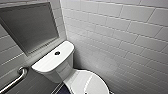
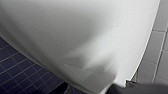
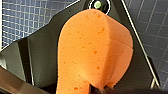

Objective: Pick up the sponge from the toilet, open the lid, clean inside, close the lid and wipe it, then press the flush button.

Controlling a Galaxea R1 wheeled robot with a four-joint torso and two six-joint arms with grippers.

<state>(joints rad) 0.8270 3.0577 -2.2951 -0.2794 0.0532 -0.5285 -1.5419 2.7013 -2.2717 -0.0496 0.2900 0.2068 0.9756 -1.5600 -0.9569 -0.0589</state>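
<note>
Head view: lid (image 1: pixel 87 82) down, sponge (image 3: pixel 95 50) pinched in the right gripper (image 3: pixel 98 89)

At the far left you have a grey framed panel (image 1: pixel 30 25) set into the wall, with a rounded metal grab bar (image 1: pixel 15 80) below it. Next comes the toilet (image 1: pixel 53 62): a glossy white ceramic tank with a flat, round-cornered top and the small dark flush button (image 1: pixel 57 53), metal-rimmed, in its middle. Just right of and below the tank lies the smooth oval lid, which looks closed over the bowl. To the right is a wall of white rectangular tiles (image 1: pixel 125 37) with grey joints.

In the left wrist view a broad, curved, glossy white surface sits very close, bordered by a dark blue small-tiled floor (image 2: pixel 20 70). I take it for part of the toilet, but you cannot tell which part, nor whether the left gripper is open or closed.

In the right wrist view the sponge is a porous, orange, soft block, squeezed narrow where the right gripper clamps its lower end, in front of the robot's dark plate (image 3: pixel 37 50).

My read is that the pick-up is done and opening the lid is the step in hand. That calls for a hold under the lid's slick rim, which offers little grip, so go in slowly and keep the sponge arm clear.
</note>
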